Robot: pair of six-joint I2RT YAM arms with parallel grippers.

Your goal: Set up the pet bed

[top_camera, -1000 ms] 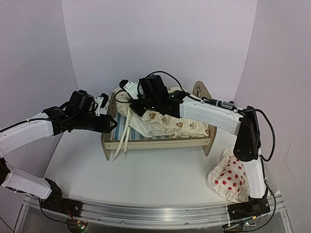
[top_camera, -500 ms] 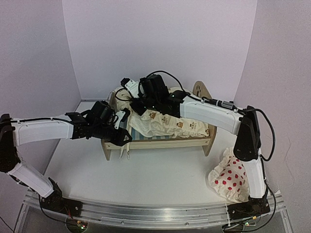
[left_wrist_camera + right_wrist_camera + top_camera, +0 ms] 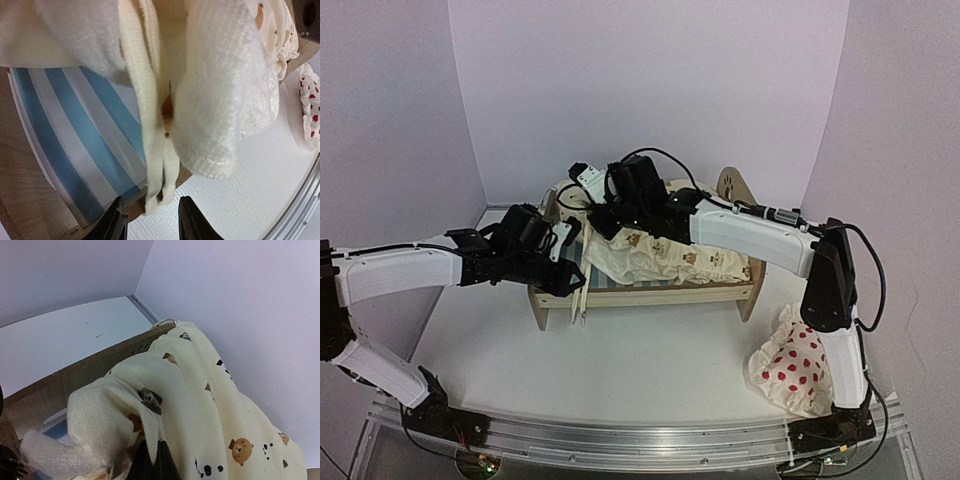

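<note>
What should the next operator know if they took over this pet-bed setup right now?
Left gripper: open at the bed's front-left corner; the cream ties hang at its fingertips, not gripped.
Right gripper: shut on the cushion, holding its left end above the striped base.
Pet bed: upright mid-table, cushion rumpled and partly inside. Red-dotted pillow lies on the table by the right arm's base.
Left to do: probably flatten the cushion, then add the pillow.
</note>
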